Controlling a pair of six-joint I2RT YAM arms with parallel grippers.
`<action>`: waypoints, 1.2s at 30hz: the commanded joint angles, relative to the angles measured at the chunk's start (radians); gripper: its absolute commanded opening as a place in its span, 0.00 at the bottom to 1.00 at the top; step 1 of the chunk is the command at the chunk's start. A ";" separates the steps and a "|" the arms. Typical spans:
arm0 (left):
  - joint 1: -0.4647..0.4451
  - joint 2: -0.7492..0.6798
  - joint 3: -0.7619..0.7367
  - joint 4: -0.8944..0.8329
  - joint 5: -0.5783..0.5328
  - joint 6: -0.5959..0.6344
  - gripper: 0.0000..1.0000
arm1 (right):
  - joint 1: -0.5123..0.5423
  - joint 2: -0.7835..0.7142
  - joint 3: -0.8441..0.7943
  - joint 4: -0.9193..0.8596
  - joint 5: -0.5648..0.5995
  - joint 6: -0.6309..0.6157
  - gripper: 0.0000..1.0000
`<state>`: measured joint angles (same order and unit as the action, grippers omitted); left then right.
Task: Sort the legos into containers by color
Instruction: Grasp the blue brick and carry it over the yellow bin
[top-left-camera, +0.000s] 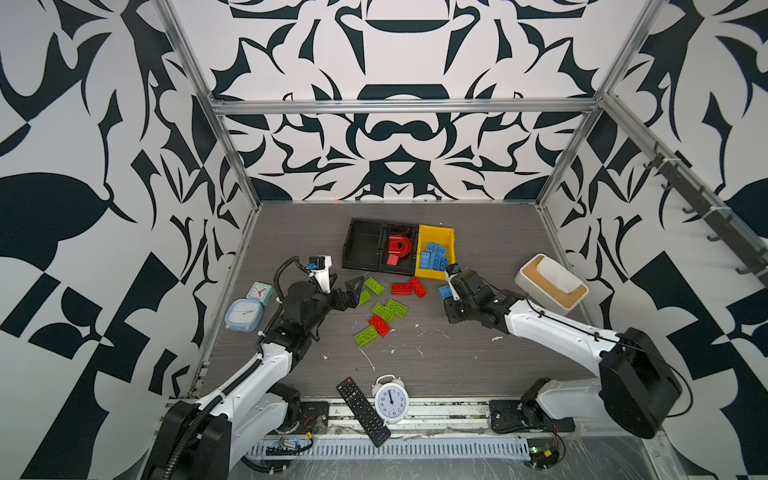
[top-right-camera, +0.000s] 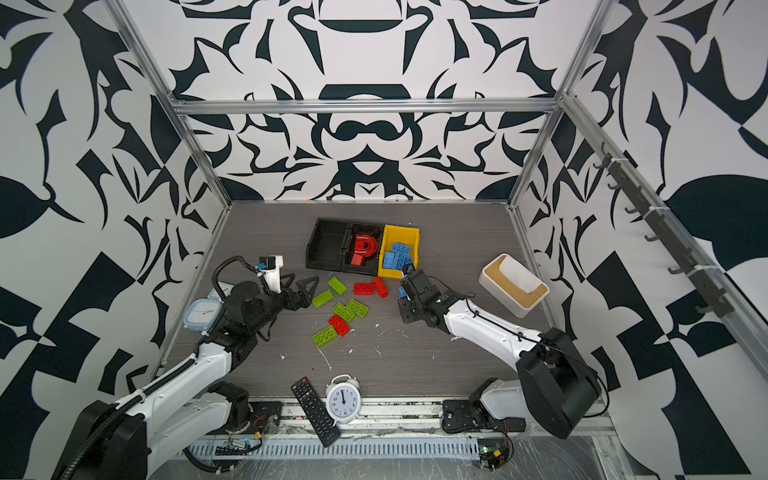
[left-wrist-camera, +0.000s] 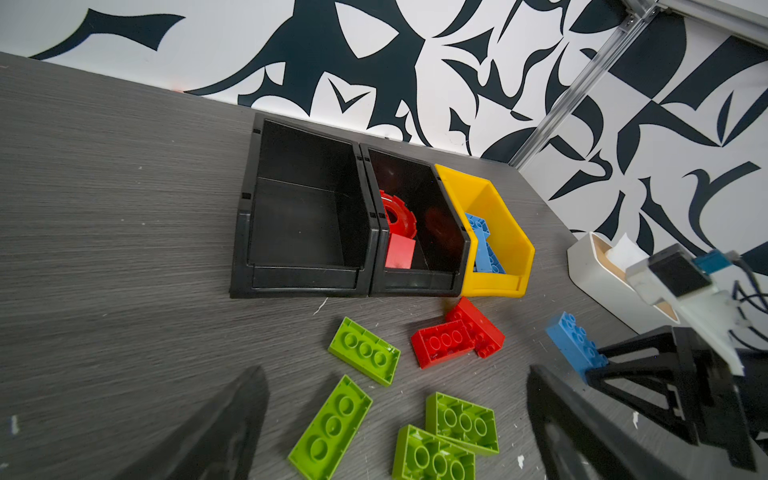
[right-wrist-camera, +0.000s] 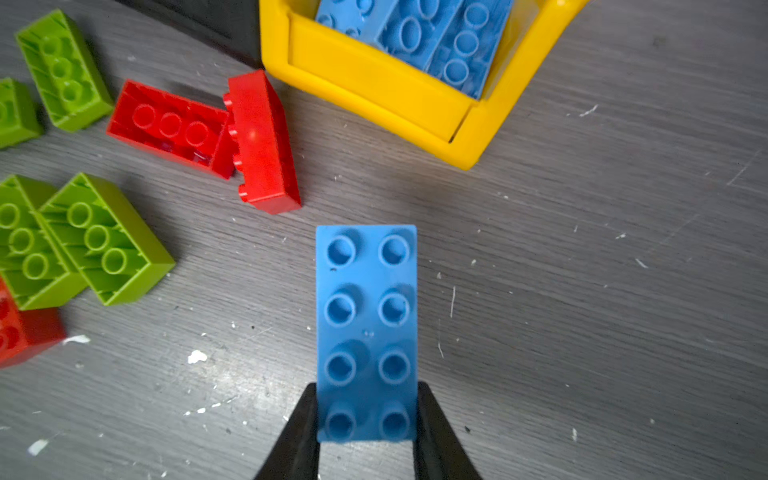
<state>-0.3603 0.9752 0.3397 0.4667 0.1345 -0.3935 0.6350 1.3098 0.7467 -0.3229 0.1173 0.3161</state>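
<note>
Sorting is partly done. At the centre of a top view, the bright yellow plastic bin holds a heap of blue studded bricks. The middle black plastic bin holds the red arch-shaped piece and one red block. The left black plastic bin is empty.

On the grey wood-grain table, below the bins, I count five lime green bricks and three red bricks not yet sorted. I judge that no green is done, red is under half done, and blue is nearly finished.

My right gripper is clamped on the last loose blue rectangular brick. It pinches the brick by one short end, studs facing the wrist camera. The brick sits just below the yellow bin's near wall in the right wrist view and looks lifted off the table.

The right arm reaches from the lower right of both top views up toward the centre, with the wrist bent down.

My left gripper has its jaws wide apart and holds nothing. It hovers over the green bricks left of centre. The left arm comes in from the lower left with the elbow folded.
</note>
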 joint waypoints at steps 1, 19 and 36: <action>-0.001 -0.015 0.001 -0.005 -0.004 -0.001 1.00 | 0.003 -0.034 0.066 -0.036 0.026 0.002 0.18; -0.002 -0.017 0.005 -0.010 -0.009 0.000 1.00 | -0.200 0.322 0.543 -0.002 -0.107 -0.162 0.17; -0.002 -0.018 0.004 -0.013 -0.008 0.002 1.00 | -0.268 0.498 0.670 -0.024 -0.139 -0.189 0.18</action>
<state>-0.3603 0.9695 0.3397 0.4606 0.1345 -0.3931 0.3676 1.8088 1.3754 -0.3405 -0.0109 0.1329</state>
